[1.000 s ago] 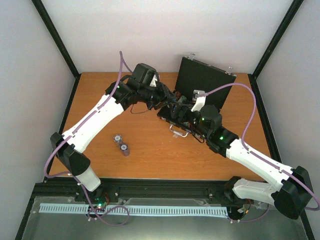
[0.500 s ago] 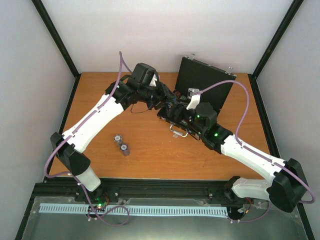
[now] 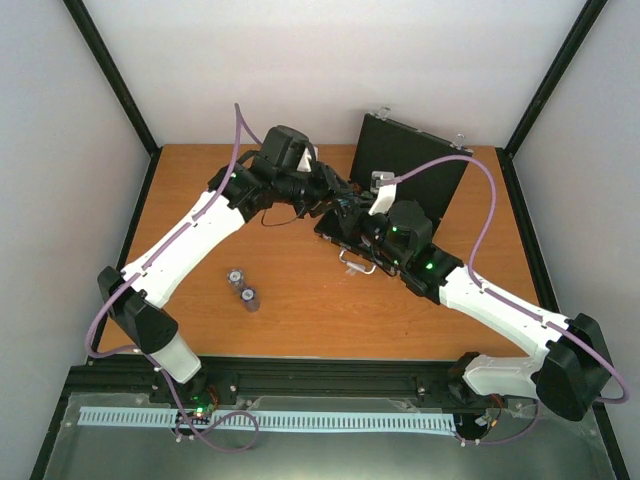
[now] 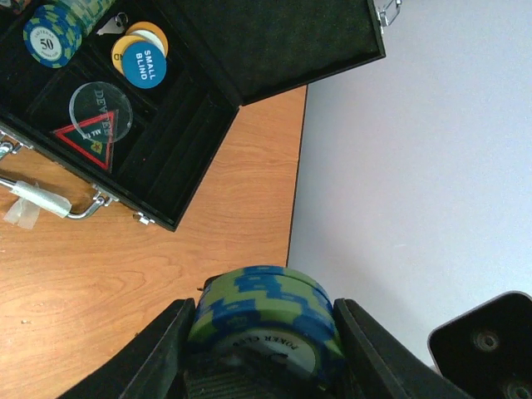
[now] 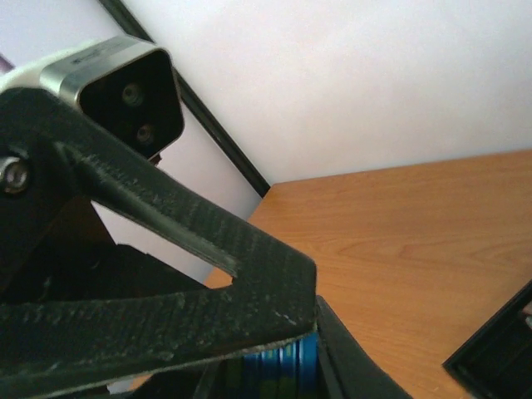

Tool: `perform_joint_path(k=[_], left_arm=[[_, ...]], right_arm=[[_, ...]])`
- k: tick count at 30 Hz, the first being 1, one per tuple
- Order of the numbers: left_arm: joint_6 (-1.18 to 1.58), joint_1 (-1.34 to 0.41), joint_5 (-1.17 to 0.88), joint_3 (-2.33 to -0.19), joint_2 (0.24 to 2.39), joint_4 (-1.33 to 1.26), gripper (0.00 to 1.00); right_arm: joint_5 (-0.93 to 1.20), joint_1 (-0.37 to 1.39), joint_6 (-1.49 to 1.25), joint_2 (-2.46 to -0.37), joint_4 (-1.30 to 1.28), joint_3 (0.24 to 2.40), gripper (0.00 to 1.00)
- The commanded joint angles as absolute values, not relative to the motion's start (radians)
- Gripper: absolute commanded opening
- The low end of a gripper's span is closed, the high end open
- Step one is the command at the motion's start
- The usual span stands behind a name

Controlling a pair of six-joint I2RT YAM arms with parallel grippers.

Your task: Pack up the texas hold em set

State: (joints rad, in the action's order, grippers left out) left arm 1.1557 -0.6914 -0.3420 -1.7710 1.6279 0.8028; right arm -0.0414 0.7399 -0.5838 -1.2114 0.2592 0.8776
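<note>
Left wrist view shows the left gripper closed narrow around a blue-and-green chip stack, held high over the left part of the black case. The case lies open toward the counter's far edge, right of the middle, with its lid upright. Several pieces are already inside: a chip stack marked 50, a blue disc overlapping a yellow disc, and a clear disc lying on the triangular token.

The right gripper is over the case beside the left one. A sliver of blue shows between its fingers, possibly chips, but the view is too cramped to tell what it holds.

Two small chip stacks stand loose on the counter, toward the near-left corner and well apart from the case. I judge the packing roughly midway: the held stack and both loose stacks need placing, then the lid needs closing and latching.
</note>
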Motion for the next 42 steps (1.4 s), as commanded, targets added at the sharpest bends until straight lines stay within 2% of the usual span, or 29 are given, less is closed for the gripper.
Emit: perform_joint_path(k=[1, 3, 6, 13, 17, 18, 20, 24, 26, 29, 37, 42], left_arm=[[1.155, -0.703, -0.389, -1.754, 1.565, 0.802, 0.01], [1.155, -0.702, -0.383, -1.743, 1.555, 0.799, 0.01], [1.154, -0.703, -0.374, -1.725, 1.538, 0.8, 0.01], [1.151, -0.703, -0.353, -1.682, 1.509, 0.799, 0.02], [1.144, -0.703, -0.332, -1.668, 1.494, 0.801, 0.13], [1.143, -0.702, -0.333, -1.668, 1.493, 0.802, 0.18], [1.14, -0.703, -0.334, -1.67, 1.493, 0.801, 0.43], [1.131, -0.703, -0.334, -1.675, 1.495, 0.806, 0.79], [1.124, -0.703, -0.331, -1.677, 1.496, 0.815, 0.9], [1.118, -0.703, -0.327, -1.674, 1.496, 0.825, 0.99], [1.091, -0.684, -0.244, -1.672, 1.492, 0.888, 1.0], [1.125, -0.582, -0.214, -1.533, 1.383, 0.863, 1.0]], right_arm=[[-0.07, 0.73, -0.569, -1.216, 0.286, 0.918, 0.18], [-0.065, 0.728, -0.558, -1.214, 0.273, 0.922, 0.16], [-0.065, 0.722, -0.539, -1.203, 0.255, 0.93, 0.07], [-0.057, 0.712, -0.492, -1.177, 0.23, 0.949, 0.03], [-0.057, 0.712, -0.475, -1.165, 0.205, 0.954, 0.03], [-0.06, 0.712, -0.473, -1.158, 0.2, 0.952, 0.03], [-0.063, 0.712, -0.466, -1.152, 0.19, 0.95, 0.03], [-0.064, 0.712, -0.448, -1.144, 0.176, 0.954, 0.03], [-0.065, 0.71, -0.44, -1.141, 0.169, 0.959, 0.03], [-0.065, 0.71, -0.427, -1.14, 0.156, 0.971, 0.03], [-0.033, 0.709, -0.383, -1.172, 0.049, 1.015, 0.03], [0.019, 0.706, -0.271, -1.212, -0.087, 1.078, 0.03]])
